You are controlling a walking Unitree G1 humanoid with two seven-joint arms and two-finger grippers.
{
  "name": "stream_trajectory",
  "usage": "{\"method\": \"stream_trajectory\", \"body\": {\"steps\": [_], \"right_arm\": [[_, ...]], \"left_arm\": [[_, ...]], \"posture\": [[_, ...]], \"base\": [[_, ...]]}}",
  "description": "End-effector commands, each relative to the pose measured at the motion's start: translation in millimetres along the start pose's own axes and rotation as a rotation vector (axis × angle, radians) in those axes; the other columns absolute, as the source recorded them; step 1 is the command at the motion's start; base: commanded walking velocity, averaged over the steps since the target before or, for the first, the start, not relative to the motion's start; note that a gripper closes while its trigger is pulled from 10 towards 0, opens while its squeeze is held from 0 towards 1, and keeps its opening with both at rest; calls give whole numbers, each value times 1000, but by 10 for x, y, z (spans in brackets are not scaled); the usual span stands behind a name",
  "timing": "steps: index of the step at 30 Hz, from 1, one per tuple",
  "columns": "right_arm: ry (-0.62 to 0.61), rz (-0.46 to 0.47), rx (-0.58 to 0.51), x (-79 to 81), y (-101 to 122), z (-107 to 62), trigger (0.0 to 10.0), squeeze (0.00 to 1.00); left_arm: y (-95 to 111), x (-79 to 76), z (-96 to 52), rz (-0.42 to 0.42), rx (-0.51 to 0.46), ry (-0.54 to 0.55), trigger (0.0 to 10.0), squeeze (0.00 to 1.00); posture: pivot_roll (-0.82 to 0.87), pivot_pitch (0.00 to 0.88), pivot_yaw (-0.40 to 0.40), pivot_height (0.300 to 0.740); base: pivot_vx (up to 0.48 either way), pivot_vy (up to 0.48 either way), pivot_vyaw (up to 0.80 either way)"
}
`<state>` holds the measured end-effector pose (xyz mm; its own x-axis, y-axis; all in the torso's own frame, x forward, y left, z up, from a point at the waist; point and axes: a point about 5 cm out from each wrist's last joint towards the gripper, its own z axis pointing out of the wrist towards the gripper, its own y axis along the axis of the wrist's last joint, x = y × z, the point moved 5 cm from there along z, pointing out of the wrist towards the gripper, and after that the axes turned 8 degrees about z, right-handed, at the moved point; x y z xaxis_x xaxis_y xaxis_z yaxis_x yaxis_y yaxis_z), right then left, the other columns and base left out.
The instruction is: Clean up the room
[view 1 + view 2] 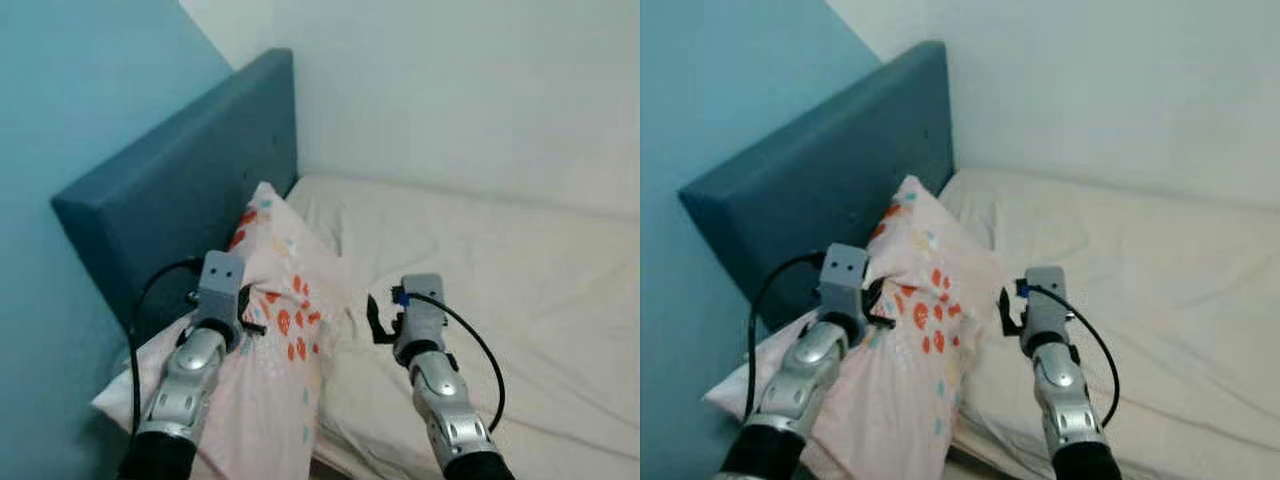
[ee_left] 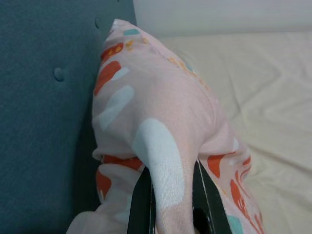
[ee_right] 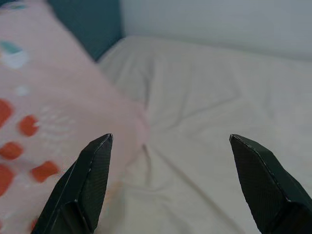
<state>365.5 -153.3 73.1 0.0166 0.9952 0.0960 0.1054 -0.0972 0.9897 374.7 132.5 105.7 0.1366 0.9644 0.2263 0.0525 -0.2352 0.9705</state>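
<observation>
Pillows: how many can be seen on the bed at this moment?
1. A pink patterned pillow stands against the blue headboard, with a fold pinched by the left gripper. The right gripper is open beside it. Others could lie out of frame.

Pillow: pale pink case printed with red-orange, white and teal marks. It stands tilted on edge at the head of the bed, one side against the blue headboard. A fold of its fabric is pinched between the left hand fingers.
</observation>
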Motion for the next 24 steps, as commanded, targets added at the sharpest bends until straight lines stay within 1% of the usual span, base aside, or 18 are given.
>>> {"method": "stream_trajectory", "body": {"steps": [1,4,6,9,13,24], "right_arm": [[-2,14,4,8,-7,0,10000,0],[-3,13,4,2,-7,-3,10000,0],[-9,15,3,-11,-9,-8,10000,0],[-10,15,3,-13,-9,-8,10000,0],[-13,19,2,-16,-8,-12,10000,0],[-16,21,1,-30,-2,-8,10000,0]], "left_arm": [[175,55,20,-9,-69,23,10000,0],[157,53,22,-15,-58,21,10000,0],[136,21,25,-46,-51,-2,10000,0],[137,11,26,-56,-53,-9,10000,0],[176,-13,17,-88,-73,-24,10000,0],[192,-29,22,-98,-78,-35,10000,0]], "posture": [[9,0,-31,740],[8,0,-31,740],[6,0,-30,740],[5,0,-30,740],[5,0,-30,740],[2,0,-30,740]], "base": [[0,0,0],[0,0,0],[0,0,0],[0,0,0],[310,0,0],[424,0,0]]}}
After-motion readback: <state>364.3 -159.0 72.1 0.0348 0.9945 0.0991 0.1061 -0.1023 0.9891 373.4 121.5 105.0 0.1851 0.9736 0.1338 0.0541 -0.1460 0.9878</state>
